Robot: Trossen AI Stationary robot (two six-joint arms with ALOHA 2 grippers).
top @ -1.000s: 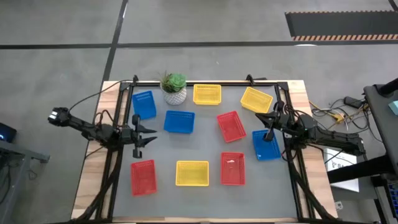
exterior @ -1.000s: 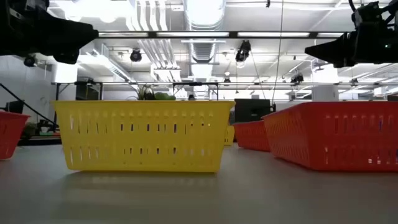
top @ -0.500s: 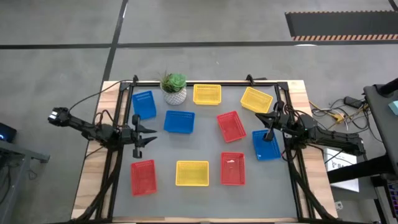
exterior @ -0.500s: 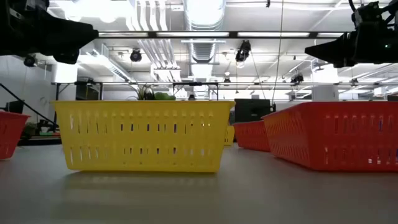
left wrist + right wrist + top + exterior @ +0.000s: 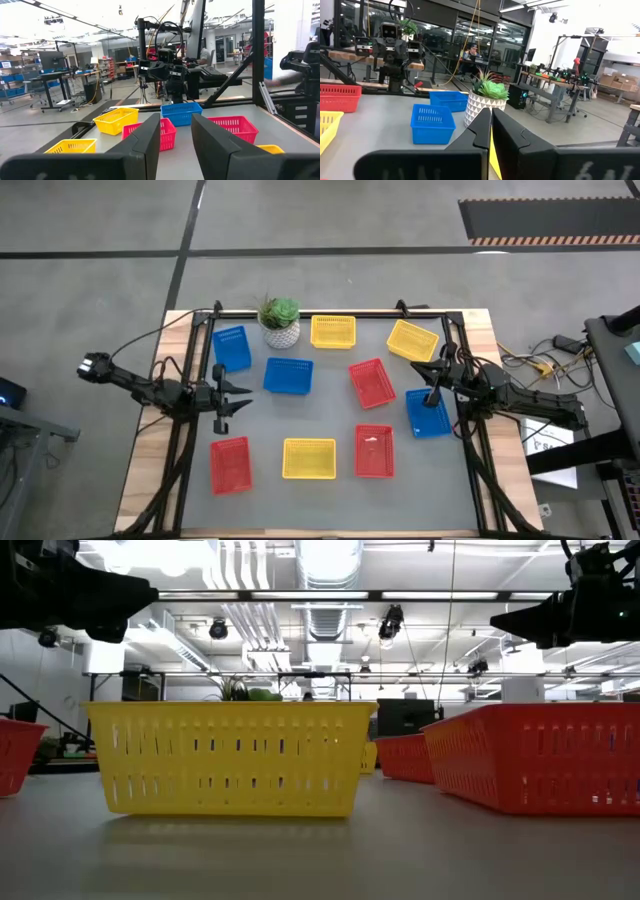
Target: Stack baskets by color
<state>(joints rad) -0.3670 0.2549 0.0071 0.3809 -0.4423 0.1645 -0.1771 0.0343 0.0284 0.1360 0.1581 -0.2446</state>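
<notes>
High view, nearest me: I see no readable writing on the nine small mesh-walled plastic baskets (image 5: 309, 458), which lie spread singly on the grey table (image 5: 330, 413), none stacked. Left gripper (image 5: 234, 398) hangs parted and empty at the left edge. Right gripper (image 5: 434, 377) hangs clenched above a blue basket (image 5: 428, 413).
</notes>
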